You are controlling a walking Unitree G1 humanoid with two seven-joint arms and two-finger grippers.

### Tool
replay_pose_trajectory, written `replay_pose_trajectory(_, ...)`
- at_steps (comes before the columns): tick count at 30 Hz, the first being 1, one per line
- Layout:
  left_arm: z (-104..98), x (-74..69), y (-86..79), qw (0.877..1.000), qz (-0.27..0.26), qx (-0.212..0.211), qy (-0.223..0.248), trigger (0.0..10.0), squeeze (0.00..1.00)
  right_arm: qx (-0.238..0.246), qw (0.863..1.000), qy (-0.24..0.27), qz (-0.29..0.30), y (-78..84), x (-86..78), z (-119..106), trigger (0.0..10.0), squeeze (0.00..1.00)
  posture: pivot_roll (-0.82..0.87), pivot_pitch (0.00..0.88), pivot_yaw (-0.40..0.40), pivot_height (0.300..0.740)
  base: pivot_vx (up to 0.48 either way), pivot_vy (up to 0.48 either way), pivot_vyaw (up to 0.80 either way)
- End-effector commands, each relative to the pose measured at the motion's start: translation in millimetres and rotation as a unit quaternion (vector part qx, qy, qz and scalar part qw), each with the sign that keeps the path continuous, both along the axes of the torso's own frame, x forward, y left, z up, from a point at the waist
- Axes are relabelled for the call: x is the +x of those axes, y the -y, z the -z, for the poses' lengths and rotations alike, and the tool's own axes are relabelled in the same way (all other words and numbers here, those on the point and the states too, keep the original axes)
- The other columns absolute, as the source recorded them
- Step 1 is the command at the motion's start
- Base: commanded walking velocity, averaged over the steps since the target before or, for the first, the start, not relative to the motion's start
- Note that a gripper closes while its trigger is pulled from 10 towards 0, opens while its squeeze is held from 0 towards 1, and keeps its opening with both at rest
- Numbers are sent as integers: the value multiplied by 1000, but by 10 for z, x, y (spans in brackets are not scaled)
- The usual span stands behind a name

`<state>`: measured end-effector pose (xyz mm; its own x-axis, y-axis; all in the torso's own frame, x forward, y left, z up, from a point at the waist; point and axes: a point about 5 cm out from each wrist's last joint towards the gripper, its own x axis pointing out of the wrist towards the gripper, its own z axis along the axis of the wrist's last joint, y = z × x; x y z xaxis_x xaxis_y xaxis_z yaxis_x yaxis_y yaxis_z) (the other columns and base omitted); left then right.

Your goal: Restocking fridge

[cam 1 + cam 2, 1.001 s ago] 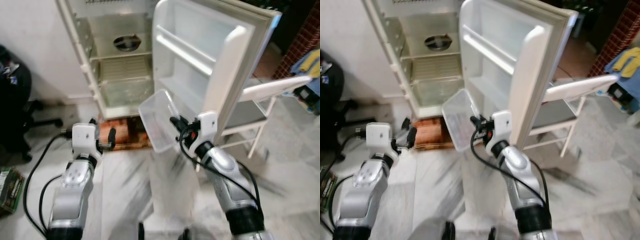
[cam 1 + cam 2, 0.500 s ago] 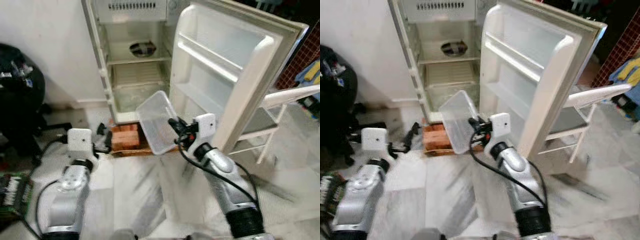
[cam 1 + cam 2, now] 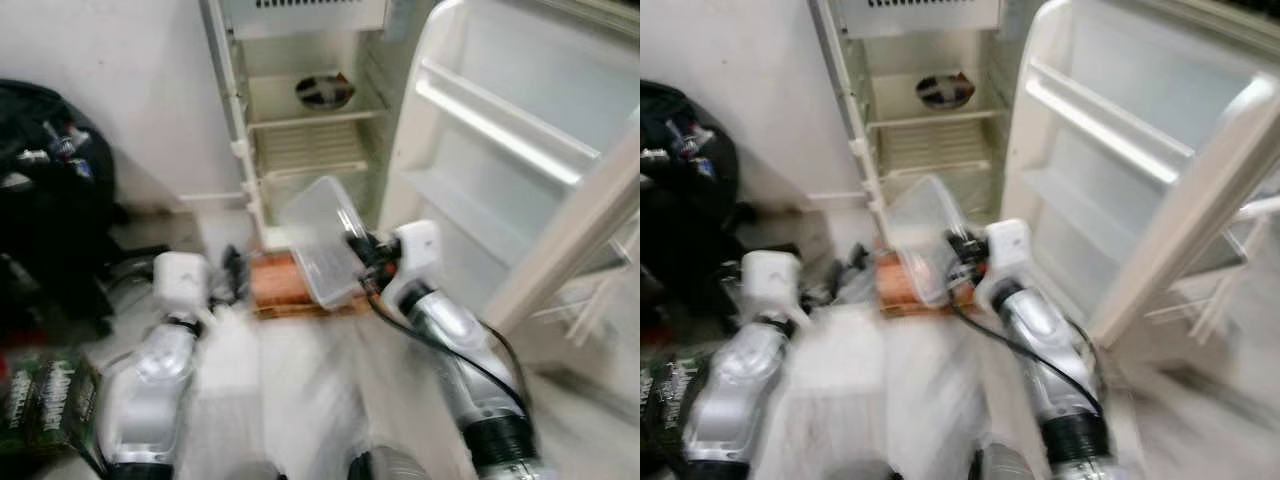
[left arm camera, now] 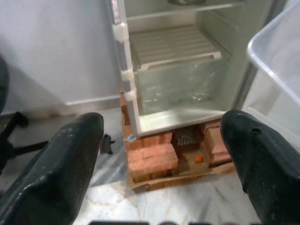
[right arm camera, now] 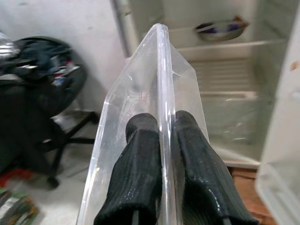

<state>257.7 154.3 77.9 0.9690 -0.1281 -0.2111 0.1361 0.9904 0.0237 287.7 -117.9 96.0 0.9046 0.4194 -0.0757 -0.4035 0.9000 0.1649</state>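
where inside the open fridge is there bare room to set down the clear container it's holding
The clear container is pinched by its rim in the right gripper. The ribbed wire shelf above the clear crisper drawer is bare. The shelf above it holds a bowl toward the right, with room beside it.

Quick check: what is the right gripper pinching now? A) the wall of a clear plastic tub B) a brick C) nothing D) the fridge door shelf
A: in the right wrist view the right gripper has a finger on each side of the clear plastic tub wall.
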Motion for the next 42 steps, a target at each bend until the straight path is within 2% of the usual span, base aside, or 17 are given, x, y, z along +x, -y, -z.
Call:
replay_pose_trajectory(1,-18,-5,-105,1000,-11,19,2,10000,0,10,1000,19,-16,-120,19,-90,10000,0,132,66,9,740,382,289,0)
replay_pose_trajectory(7,-11,5,-118,1000,-20,11,-4,10000,0,9,1000,21,-15,-122,29,-97,10000,0,133,66,9,740,382,289,0)
replay_pose_trajectory(11,-24,6,-115,1000,-12,25,2,10000,0,9,1000,22,-14,-123,32,-101,10000,0,133,70,9,740,385,286,0)
replay_pose_trajectory(26,29,-15,-120,999,-11,48,-13,10000,0,7,1000,26,-10,-122,35,-112,10000,0,130,77,8,740,476,0,0)
replay_pose_trajectory(31,63,-28,-127,999,-25,38,-24,10000,0,6,1000,28,-8,-122,36,-115,10000,0,133,79,6,740,446,0,0)
replay_pose_trajectory(42,76,-65,-106,998,-24,39,-32,10000,0,5,1000,26,-9,-134,40,-103,10000,0,139,84,3,740,0,0,0)
